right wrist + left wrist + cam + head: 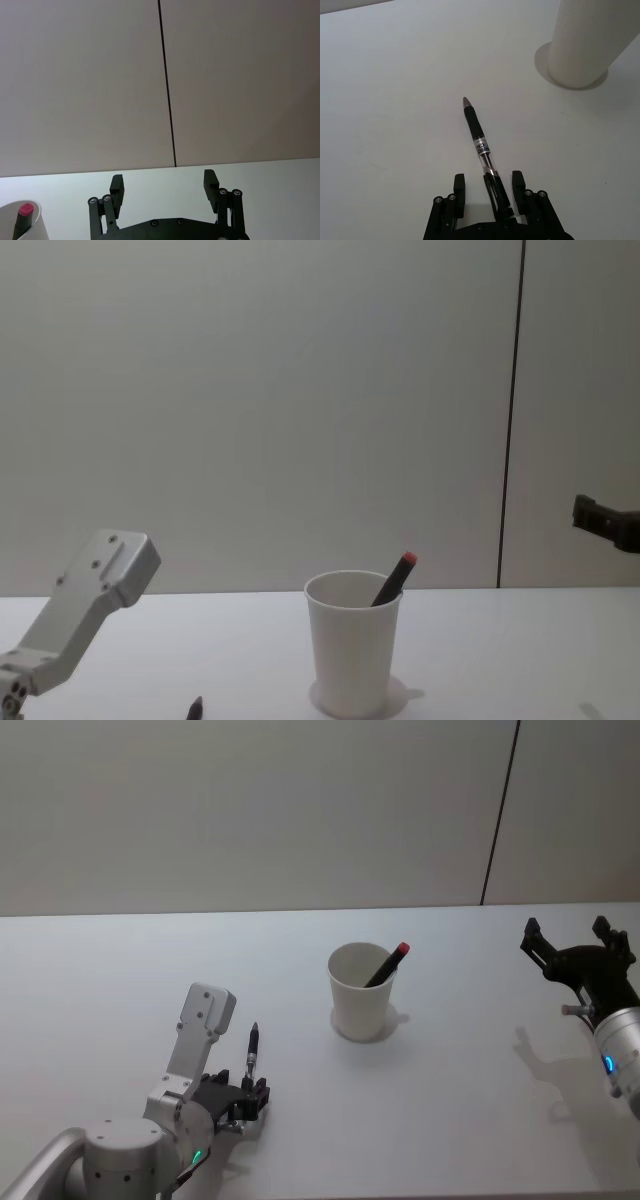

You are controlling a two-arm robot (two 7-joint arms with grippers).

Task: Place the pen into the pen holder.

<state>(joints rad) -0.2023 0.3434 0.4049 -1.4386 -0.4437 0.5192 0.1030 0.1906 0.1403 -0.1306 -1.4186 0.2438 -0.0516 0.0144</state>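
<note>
White tabletop [110,970] runs under everything, and at its near left you have your left gripper [489,181] down low. Its fingers are spread on either side of the rear end of the pen [479,140], with a gap showing on each side, so nothing is clamped. That pen lies flat on the table, with a black grip and a clear barrel. Its long axis runs from near to far, with the rear end between the fingers and the tip pointing away from you toward the back wall [250,810], leaning very slightly to the right. Off to the right of the tip and well apart from it, the pen holder [362,1005], a plain white paper cup, stands upright in the middle of the table. Inside it a second pen [386,968], red-capped, leans against the right side of the rim, cap end up. At the far right your right gripper [567,935] hangs above the table, fingers wide apart and holding nothing.
</note>
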